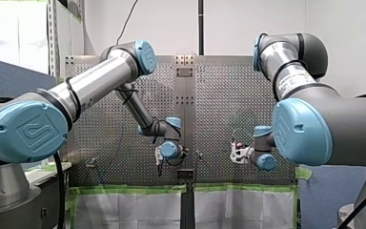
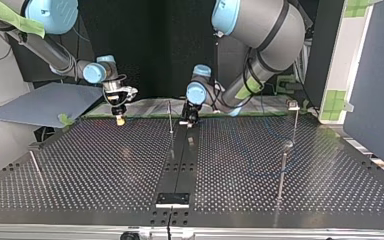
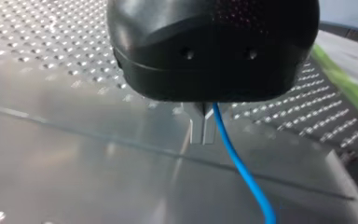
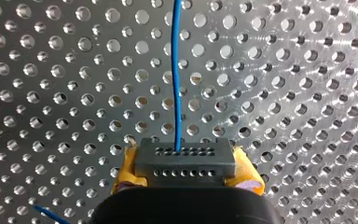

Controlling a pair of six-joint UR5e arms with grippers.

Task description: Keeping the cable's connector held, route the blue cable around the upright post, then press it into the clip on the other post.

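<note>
- Perforated table [image 2: 105, 165] carries a few thin posts. Both arms work low at its far edge in the top view.
- Right gripper [image 2: 120, 119] has its yellow pads [image 4: 127, 168] closed on the grey connector [image 4: 186, 156].
- Left gripper [image 3: 204, 126] has its metal fingers shut together, and the blue cable [image 4: 177, 70] comes out between them.
- From the connector the cable goes nearly straight ahead of the right gripper, just over the table. At the left gripper it hangs down and away toward the table.
- The connector's long axis lies across, from pad to pad. Its face with the small holes points ahead, so the cable leaves its middle along the gripper's line.
- In the top view the cable is too thin to follow, so I cannot tell if it touches the post [image 2: 170, 117] yet. I judge that the routing is not begun.
- To do this step well, the right hold should stay firm and quiet. The left gripper should lead the cable low around the post with only light tension, so that the connector is not pulled out.
- After that, the cable should come level over the clip [image 2: 293, 105] before pressing.
</note>
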